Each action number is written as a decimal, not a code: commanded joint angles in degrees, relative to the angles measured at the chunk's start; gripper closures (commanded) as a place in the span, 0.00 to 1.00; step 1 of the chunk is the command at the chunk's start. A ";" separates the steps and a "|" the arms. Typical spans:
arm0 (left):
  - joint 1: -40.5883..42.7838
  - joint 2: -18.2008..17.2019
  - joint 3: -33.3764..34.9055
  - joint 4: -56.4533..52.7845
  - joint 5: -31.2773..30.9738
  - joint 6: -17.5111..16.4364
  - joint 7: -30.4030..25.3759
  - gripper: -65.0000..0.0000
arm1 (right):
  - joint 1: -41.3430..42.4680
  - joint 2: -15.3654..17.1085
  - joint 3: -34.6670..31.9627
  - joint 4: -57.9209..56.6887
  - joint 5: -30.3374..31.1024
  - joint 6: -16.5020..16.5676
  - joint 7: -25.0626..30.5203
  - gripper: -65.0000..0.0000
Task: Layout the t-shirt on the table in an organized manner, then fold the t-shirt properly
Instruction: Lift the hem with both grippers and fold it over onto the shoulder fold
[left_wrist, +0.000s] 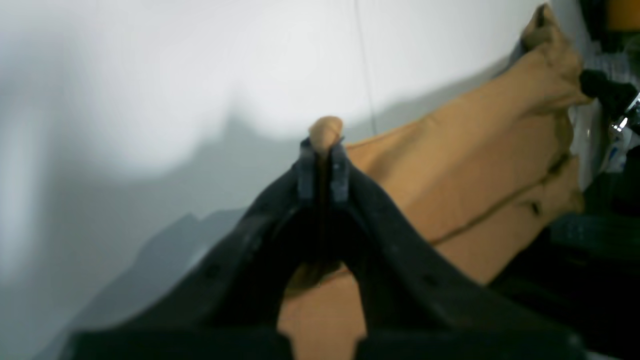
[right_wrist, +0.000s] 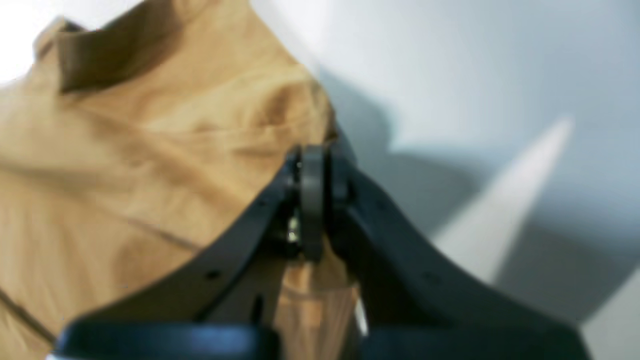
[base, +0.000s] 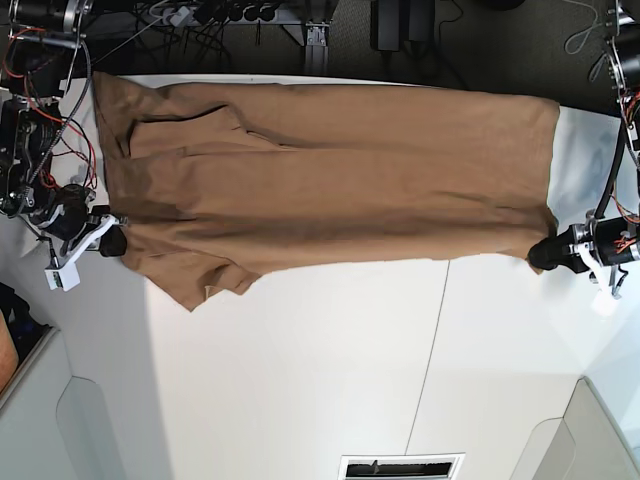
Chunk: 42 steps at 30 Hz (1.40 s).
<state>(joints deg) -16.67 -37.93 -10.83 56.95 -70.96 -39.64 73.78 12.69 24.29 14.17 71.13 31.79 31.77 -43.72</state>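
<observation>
The tan-brown t-shirt is stretched wide across the far part of the white table, with a sleeve drooping at its left end. At the shirt's right lower corner, my left gripper is shut on the cloth. In the left wrist view a small fold of fabric pokes out between the closed fingers of the left gripper, and the t-shirt runs away to the right. My right gripper is shut on the shirt's left edge. Up close the right gripper pinches the t-shirt.
A thin dark seam crosses the tabletop. Cables and power strips lie beyond the table's far edge. Red and black wiring hangs on the arm at the left. A slotted vent sits at the near edge.
</observation>
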 joint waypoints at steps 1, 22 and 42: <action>-0.83 -2.08 -0.33 1.73 -2.93 -0.36 -0.17 1.00 | 0.48 1.79 0.46 2.12 1.29 0.17 1.27 1.00; 14.84 -6.01 -0.33 12.66 -14.04 -0.36 6.22 1.00 | -14.51 3.58 4.22 16.31 2.12 0.17 0.76 1.00; 21.33 -5.84 -0.33 12.63 -14.04 -0.36 6.22 0.63 | -17.14 3.43 5.20 16.57 7.39 -0.07 -1.97 0.61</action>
<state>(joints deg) 5.21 -42.39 -10.72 68.84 -83.46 -39.70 80.34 -5.34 26.63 18.63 86.43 38.11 31.73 -47.22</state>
